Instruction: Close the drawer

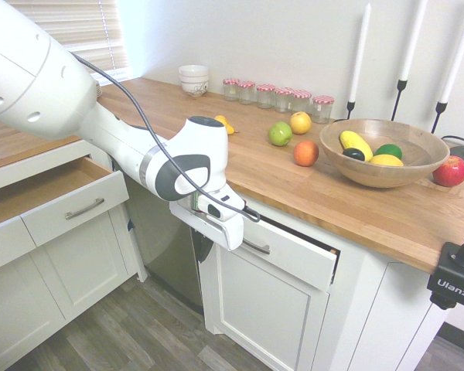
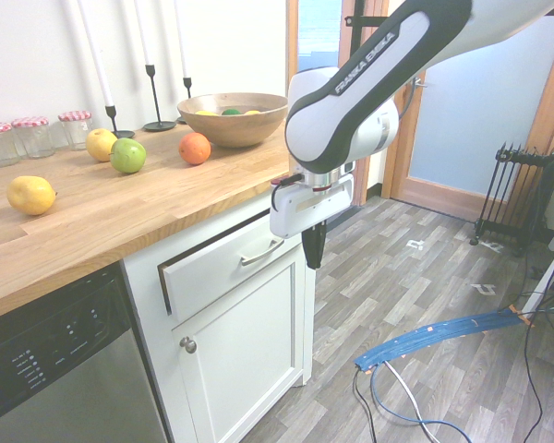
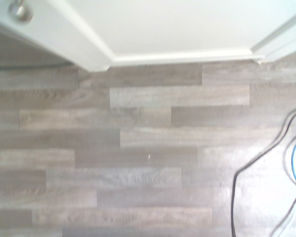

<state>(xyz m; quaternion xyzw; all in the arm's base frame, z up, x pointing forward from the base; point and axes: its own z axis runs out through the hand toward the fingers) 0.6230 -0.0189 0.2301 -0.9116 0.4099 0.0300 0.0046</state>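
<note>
The drawer [image 1: 294,259] sits under the wooden counter, its white front [image 2: 223,269] carrying a curved silver handle [image 2: 261,253]. It stands slightly ajar, with a dark gap along its top and one side. My gripper [image 2: 312,262] hangs in front of the drawer's middle, fingers pointing down at the floor. The fingers are shut with nothing between them. Whether the hand touches the drawer front I cannot tell. The wrist view looks down on grey floor planks and the foot of the white cabinet door [image 3: 163,24].
A narrower white drawer [image 1: 71,202] stands pulled out on the adjoining cabinet run. A dishwasher [image 2: 55,369] and a knobbed cabinet door [image 2: 188,344] are beside and below the drawer. Fruit, jars, candlesticks and a wooden bowl [image 1: 383,166] sit on the counter.
</note>
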